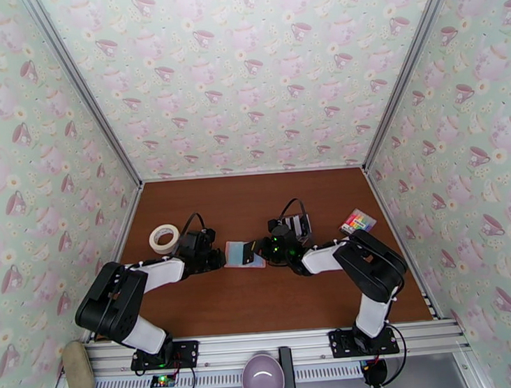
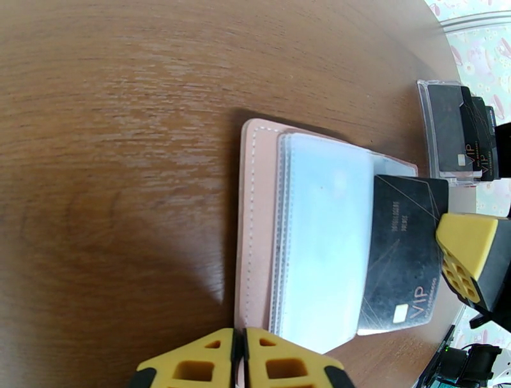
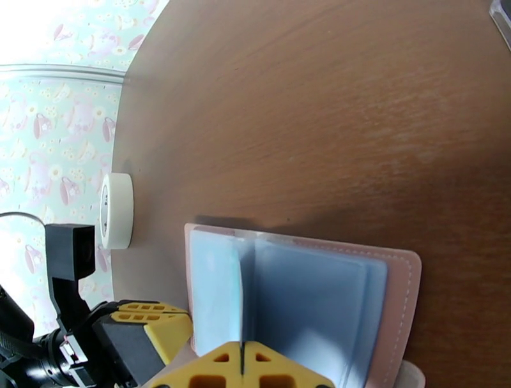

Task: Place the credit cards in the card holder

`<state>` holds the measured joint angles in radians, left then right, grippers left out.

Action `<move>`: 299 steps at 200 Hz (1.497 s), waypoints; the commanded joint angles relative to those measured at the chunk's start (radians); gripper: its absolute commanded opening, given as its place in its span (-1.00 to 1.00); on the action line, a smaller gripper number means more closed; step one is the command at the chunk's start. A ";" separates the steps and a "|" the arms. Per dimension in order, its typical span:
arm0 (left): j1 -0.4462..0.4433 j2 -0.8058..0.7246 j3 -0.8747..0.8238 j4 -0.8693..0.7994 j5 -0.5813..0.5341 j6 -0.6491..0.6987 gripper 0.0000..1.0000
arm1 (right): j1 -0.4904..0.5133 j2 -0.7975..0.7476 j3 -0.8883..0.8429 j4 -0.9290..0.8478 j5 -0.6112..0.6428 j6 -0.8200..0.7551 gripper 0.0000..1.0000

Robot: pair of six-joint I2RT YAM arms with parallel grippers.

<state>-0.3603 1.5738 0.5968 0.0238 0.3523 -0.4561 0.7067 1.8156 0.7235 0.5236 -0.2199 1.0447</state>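
left wrist view has a black credit card (image 2: 402,255) lying over the side of the open card holder (image 2: 255,223) nearest the right arm, its outer end clamped in the closed right end effector (image 3: 243,360); the left end effector (image 2: 241,357) is shut at the holder's opposite edge, and whether it pinches the pink cover i cannot tell; the holder lies mid-desk (image 2: 128,127) between both arms; the likely failure: the card rides over the clear sleeves instead of entering a slot, or snags a sleeve lip and twists in the grip; a push may drag the light holder if it isn't truly pinned; the stand of upright cards (image 2: 460,134) sits close by the right wrist and the tape roll (image 3: 117,210) beside the left arm; the freest room is toward the back wall.
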 commanded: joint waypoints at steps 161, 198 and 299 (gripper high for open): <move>-0.008 0.057 -0.011 -0.051 0.014 -0.003 -0.74 | -0.003 0.081 -0.011 0.121 -0.045 0.027 -1.00; -0.008 0.055 -0.011 -0.051 0.015 -0.003 -0.73 | -0.004 0.083 -0.006 0.097 -0.053 0.021 -1.00; -0.008 0.055 -0.011 -0.051 0.018 -0.003 -0.73 | -0.001 0.092 0.040 0.008 -0.065 -0.002 -0.83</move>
<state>-0.3603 1.5791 0.5980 0.0284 0.3557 -0.4561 0.7036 1.8908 0.7403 0.6044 -0.2665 1.0618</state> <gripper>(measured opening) 0.135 0.043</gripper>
